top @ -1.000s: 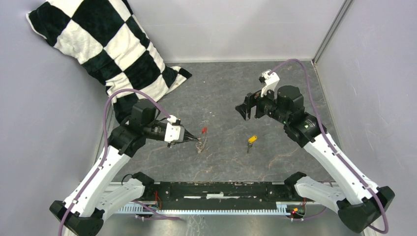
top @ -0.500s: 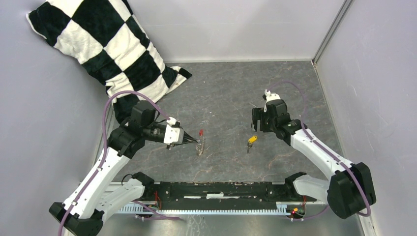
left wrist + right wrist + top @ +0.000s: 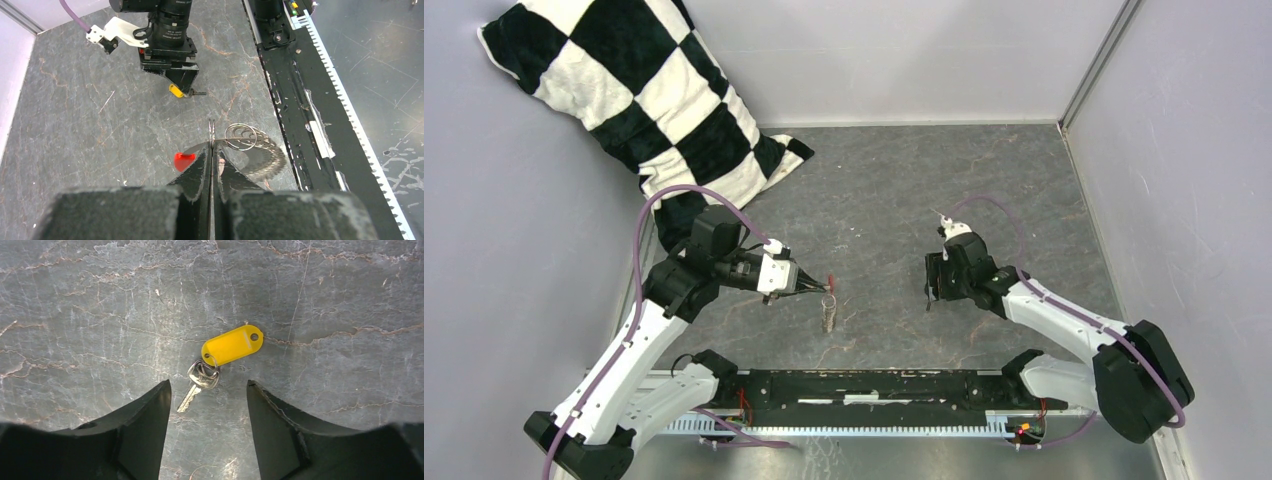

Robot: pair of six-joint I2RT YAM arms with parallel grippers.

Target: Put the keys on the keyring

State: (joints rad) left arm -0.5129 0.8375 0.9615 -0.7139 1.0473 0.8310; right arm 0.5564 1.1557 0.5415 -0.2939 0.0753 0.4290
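Right, the key point(image 3: 200, 377) lies flat on the desk point(image 3: 75, 315) with its yellow tag point(image 3: 232, 345) angled away from the blade. My right gripper point(image 3: 208, 383) hangs directly over it, jaws spread wide to either side and nothing in them. Well apart from that, my left gripper point(image 3: 212, 150) is pinched fully shut on the keyring point(image 3: 243, 137). The ring's coils stick out on one side of the fingertips and a red tab point(image 3: 183, 161) shows on the other.

The step in hand, as I read it, is picking up the key. It is thin and flat against the stone, so I would come straight down until the fingertips nearly graze the desk, then close slowly. The tag's long side runs roughly along the line the jaws close on, so I would turn the wrist a little to close across its narrow width. I would take the tag and leave the small loop and blade free, since those have to meet the ring. The risk is flicking the key sideways, so I'd centre up first.
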